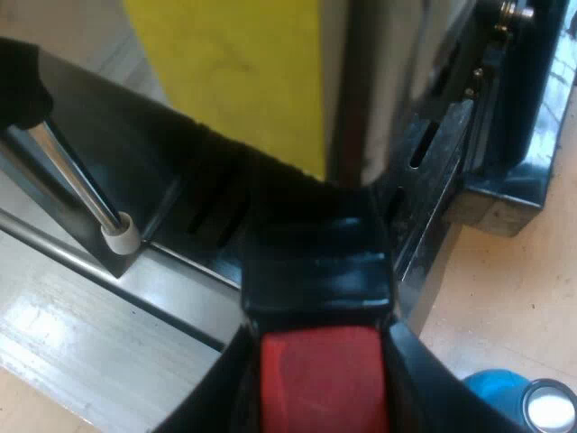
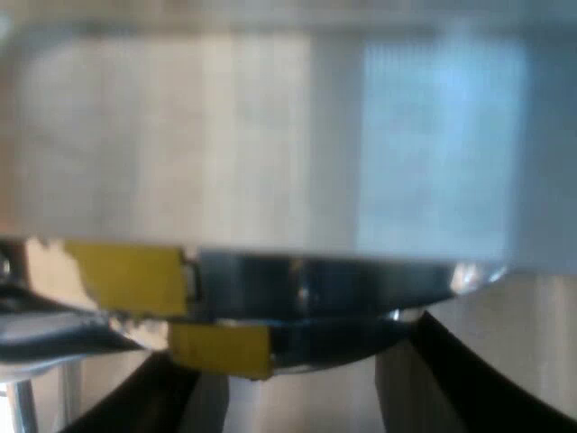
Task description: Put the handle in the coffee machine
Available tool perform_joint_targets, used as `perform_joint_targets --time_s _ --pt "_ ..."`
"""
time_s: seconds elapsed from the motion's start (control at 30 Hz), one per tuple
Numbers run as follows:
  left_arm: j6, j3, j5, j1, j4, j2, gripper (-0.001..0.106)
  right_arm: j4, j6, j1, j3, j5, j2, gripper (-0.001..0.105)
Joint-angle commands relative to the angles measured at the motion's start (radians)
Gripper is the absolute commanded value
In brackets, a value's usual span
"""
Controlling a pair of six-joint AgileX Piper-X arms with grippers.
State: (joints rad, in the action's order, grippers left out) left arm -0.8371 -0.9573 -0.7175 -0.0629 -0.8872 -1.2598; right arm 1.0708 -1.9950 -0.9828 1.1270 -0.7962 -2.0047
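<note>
The holder's dark handle point(image 1: 315, 262) ends in red point(image 1: 317, 383) and sits between the black fingers point(image 1: 419, 365) of my left gripper point(image 1: 317, 397), which is shut on it. The handle points in at the espresso machine's front point(image 1: 361, 99), just above the drip tray point(image 1: 117, 289); the holder's metal head is hidden. My right gripper point(image 2: 297, 397) is pressed up close to the machine's pale body point(image 2: 270, 135) and a chrome band point(image 2: 315, 280). Its fingers point(image 2: 469, 379) stand wide apart and hold nothing.
A metal steam wand with a white tip point(image 1: 120, 233) hangs over the tray near the handle. A yellow label point(image 1: 243, 72) covers part of the machine's front. A blue can stands on the wooden table beside the machine's base.
</note>
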Motion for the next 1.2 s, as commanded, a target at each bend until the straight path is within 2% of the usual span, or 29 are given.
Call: perform_joint_targets --time_s 0.03,0.13,0.23,0.57,0.7,0.87,1.1,1.2 --pt "0.009 -0.029 -0.104 0.001 0.025 0.022 0.020 0.098 0.000 -0.001 0.014 -0.008 0.067 0.041" --pt "0.006 -0.029 -0.079 0.001 0.025 0.022 0.048 0.088 0.000 -0.001 0.014 -0.008 0.074 0.041" --pt "0.006 -0.029 -0.063 0.001 0.023 0.022 0.059 0.068 0.000 -0.001 0.014 -0.008 0.082 0.041" --pt "0.010 -0.031 -0.062 0.001 -0.036 0.022 0.059 0.069 0.000 -0.001 0.014 -0.008 0.081 0.041" --pt "0.008 -0.062 -0.069 0.001 -0.079 0.029 0.059 0.069 0.000 -0.001 0.014 -0.008 0.081 0.041" --pt "0.008 -0.119 -0.069 0.001 -0.126 0.081 0.059 0.069 0.000 -0.001 0.014 -0.008 0.081 0.041" --pt "0.001 -0.120 -0.069 0.001 -0.126 0.149 0.059 0.069 0.000 -0.001 0.014 -0.008 0.081 0.041" --pt "-0.039 -0.122 -0.069 0.001 -0.126 0.188 0.059 0.069 0.000 -0.001 0.014 -0.008 0.081 0.041"
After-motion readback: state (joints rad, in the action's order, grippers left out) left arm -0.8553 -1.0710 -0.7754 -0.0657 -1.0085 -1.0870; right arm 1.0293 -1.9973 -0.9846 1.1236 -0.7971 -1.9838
